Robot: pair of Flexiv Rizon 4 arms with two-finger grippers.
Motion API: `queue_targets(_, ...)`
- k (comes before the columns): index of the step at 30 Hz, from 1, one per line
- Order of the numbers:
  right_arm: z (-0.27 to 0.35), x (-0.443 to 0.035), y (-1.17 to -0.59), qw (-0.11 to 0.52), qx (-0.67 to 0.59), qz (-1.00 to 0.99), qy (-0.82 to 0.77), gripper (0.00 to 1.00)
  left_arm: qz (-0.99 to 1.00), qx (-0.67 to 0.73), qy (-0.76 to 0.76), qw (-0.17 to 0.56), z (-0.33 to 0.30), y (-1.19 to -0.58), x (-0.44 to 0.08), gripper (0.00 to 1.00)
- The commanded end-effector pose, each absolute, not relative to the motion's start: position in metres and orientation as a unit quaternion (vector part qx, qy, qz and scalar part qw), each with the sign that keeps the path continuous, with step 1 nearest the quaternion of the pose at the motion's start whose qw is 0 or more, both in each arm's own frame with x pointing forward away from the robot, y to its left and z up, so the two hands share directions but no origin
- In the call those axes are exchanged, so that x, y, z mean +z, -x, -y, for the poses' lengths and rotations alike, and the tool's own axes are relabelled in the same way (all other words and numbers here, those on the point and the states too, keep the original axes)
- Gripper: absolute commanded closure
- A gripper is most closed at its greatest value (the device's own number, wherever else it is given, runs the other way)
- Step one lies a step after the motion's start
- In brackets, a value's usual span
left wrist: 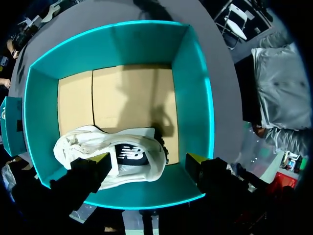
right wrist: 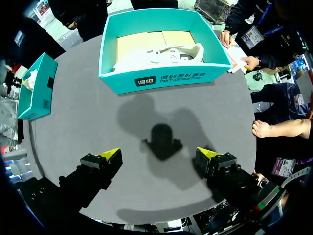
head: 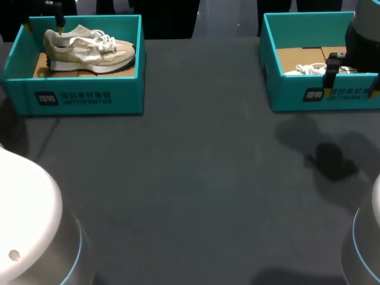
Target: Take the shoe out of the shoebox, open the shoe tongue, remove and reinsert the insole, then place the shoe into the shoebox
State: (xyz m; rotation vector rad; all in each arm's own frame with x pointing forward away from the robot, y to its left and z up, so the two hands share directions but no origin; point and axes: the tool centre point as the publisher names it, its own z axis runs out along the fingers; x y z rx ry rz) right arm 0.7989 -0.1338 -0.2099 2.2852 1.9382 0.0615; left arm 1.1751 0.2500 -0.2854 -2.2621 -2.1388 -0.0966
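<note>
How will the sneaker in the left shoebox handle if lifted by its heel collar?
Probably light: the sneaker looks like fabric on a thick pale sole. The soft collar likely buckles when pinched, so the toe may droop. Loose laces could snag the shoebox wall.

A round, dark grey table (head: 178,178) carries soft shadows near its right side.

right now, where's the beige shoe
The beige shoe sits upright in the teal shoebox at the far left of the table in the head view, with the open left end effector over its heel end.
</note>
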Motion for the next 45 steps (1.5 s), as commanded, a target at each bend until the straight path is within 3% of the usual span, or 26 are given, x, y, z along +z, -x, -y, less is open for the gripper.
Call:
queue_targets(1, 0.134, -0.21, -0.799, 0.072, 0.021, -0.645, -0.76, 0.0, 0.695, -0.013, 0.718, 0.026, -0.255, -1.198, -0.301, 0.0)
queue_targets(15, 0.134, -0.21, -0.799, 0.072, 0.021, -0.645, -0.76, 0.0, 0.726, 0.001, 0.686, 0.043, -0.264, -1.212, -0.335, 0.0)
queue_targets(23, 0.134, -0.21, -0.799, 0.072, 0.021, -0.645, -0.76, 0.0, 0.731, 0.012, 0.68, 0.059, -0.263, -1.208, -0.352, 0.16)
queue_targets(37, 0.134, -0.21, -0.799, 0.072, 0.021, -0.645, -0.76, 0.0, 0.738, 0.02, 0.67, 0.077, -0.269, -1.198, -0.379, 0.25)
queue_targets(43, 0.134, -0.21, -0.799, 0.072, 0.021, -0.645, -0.76, 0.0, 0.741, 0.02, 0.667, 0.081, -0.272, -1.2, -0.384, 0.4)
queue_targets(45, 0.134, -0.21, -0.799, 0.072, 0.021, -0.645, -0.76, 0.0, 0.741, 0.019, 0.666, 0.082, -0.273, -1.202, -0.385, 0.41)
